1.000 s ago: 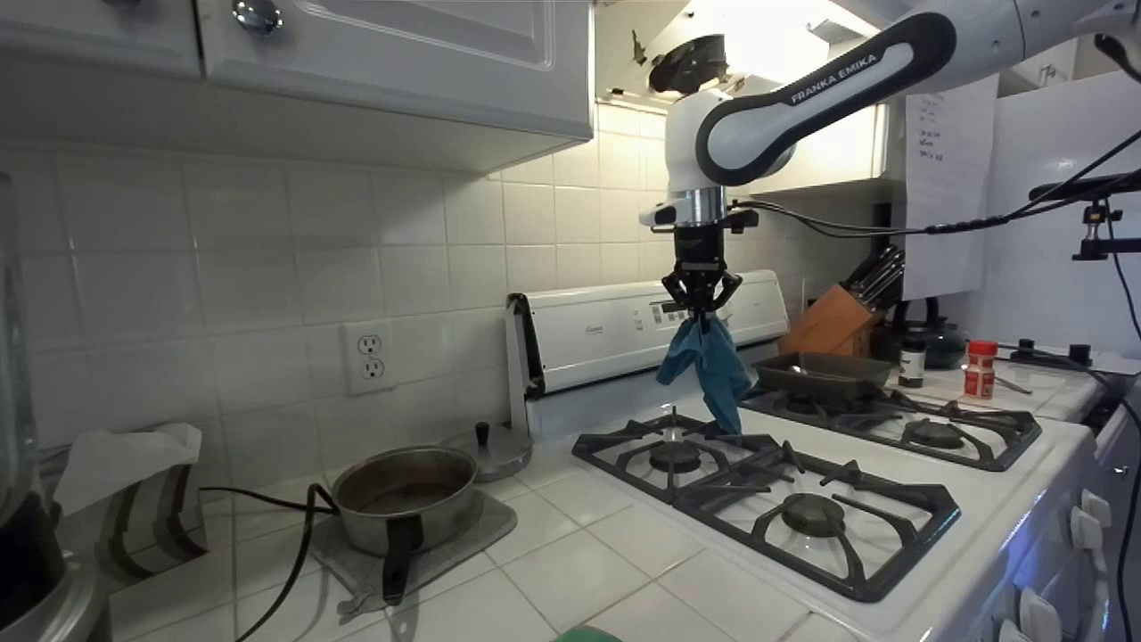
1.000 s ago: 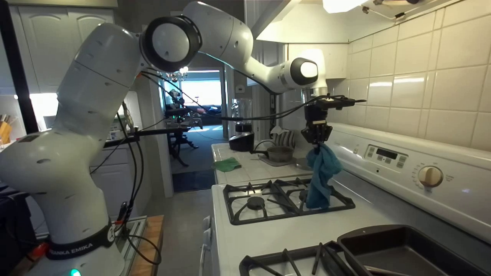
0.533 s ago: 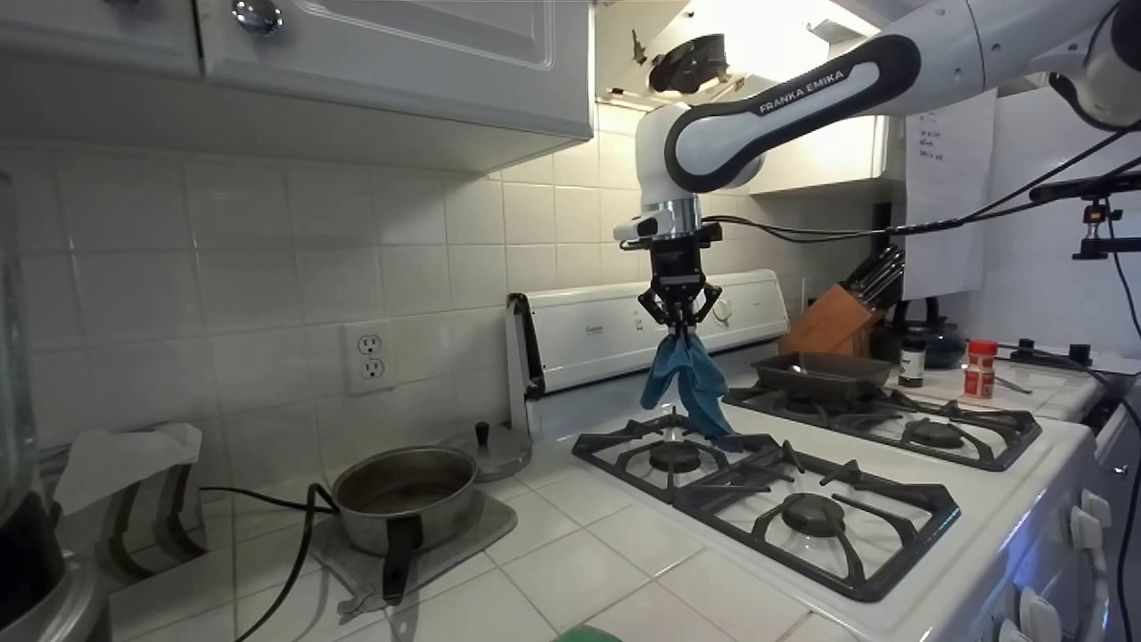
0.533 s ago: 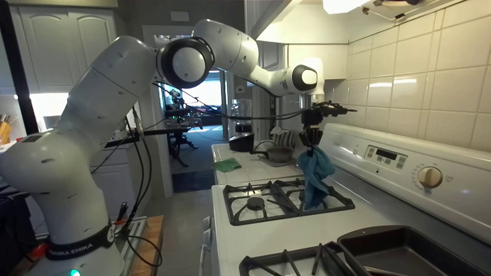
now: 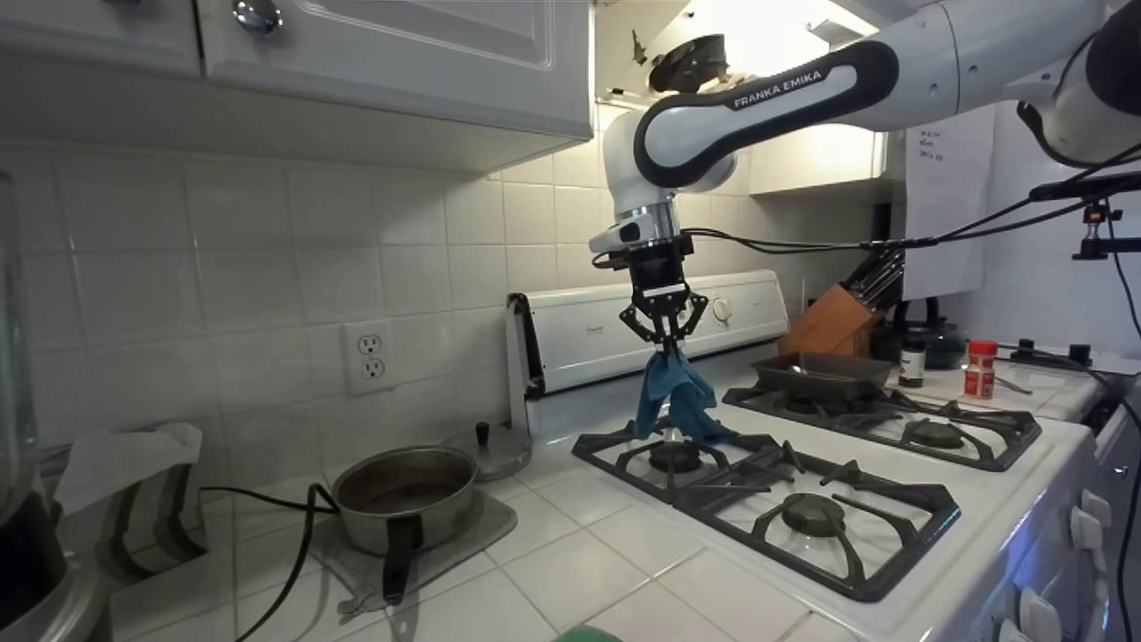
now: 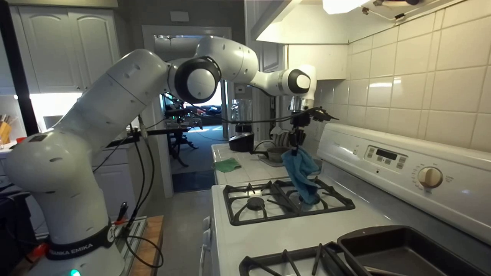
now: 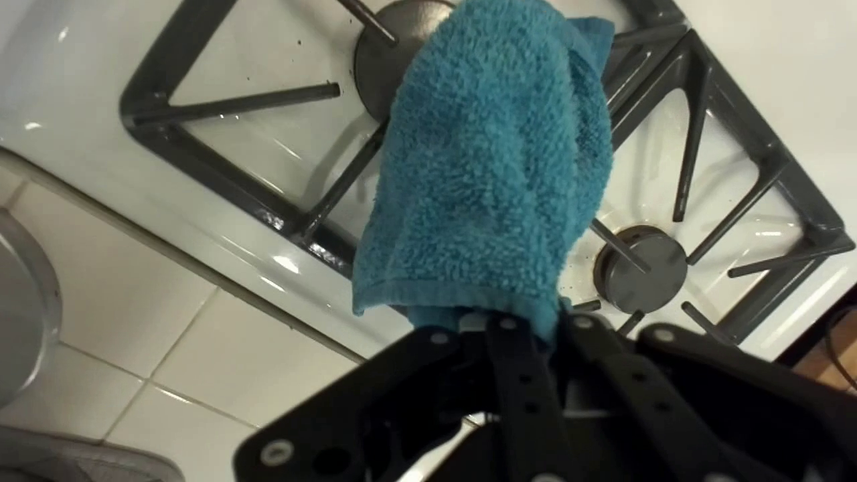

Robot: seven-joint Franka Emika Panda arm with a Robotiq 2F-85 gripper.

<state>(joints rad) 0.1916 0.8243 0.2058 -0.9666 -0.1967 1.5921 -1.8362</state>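
The step in hand appears to be the holding of a blue cloth (image 5: 673, 382) above the stove (image 6: 284, 234). The cloth is pinched close to a hem by the gripper (image 5: 667, 344), whose jaws are closed on it, and its loose folds are hung over the grate (image 6: 284, 197) at the rear burner (image 5: 675, 457); whether the bars are touched by the lowest fold cannot be told. By the next move, it is judged, a firm pinch is required, with the dangling end guarded against snagging. Well apart, a saucepan (image 5: 365, 526) is seen on the tiled counter (image 5: 570, 571).
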